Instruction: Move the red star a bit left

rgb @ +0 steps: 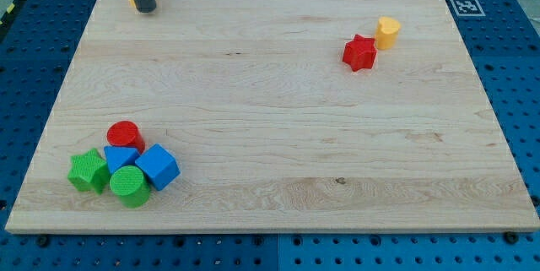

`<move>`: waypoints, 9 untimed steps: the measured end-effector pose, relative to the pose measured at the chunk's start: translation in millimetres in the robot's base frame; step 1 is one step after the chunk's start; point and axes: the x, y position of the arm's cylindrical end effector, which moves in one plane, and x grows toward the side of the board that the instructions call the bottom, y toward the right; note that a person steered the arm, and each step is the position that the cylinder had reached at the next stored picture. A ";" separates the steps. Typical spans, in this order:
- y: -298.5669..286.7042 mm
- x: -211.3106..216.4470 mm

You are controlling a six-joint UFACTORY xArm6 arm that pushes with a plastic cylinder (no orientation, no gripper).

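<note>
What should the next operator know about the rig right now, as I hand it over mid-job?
My tip sits at the board's top-left corner, far from every block in full view; something yellow peeks out behind the rod, too hidden to name.
The red star lies in the upper right of the wooden board, with the yellow block close at its upper right, possibly touching.
A cluster sits at the bottom left: red cylinder, green star, green cylinder and two blue blocks.
Done: no contact with the star yet.
Left: bring my tip round to the star's right side, then nudge it a little towards the view's left.
</note>
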 end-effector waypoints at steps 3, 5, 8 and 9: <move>-11.9 -7.6; 86.2 100.0; 149.1 155.1; 225.3 183.0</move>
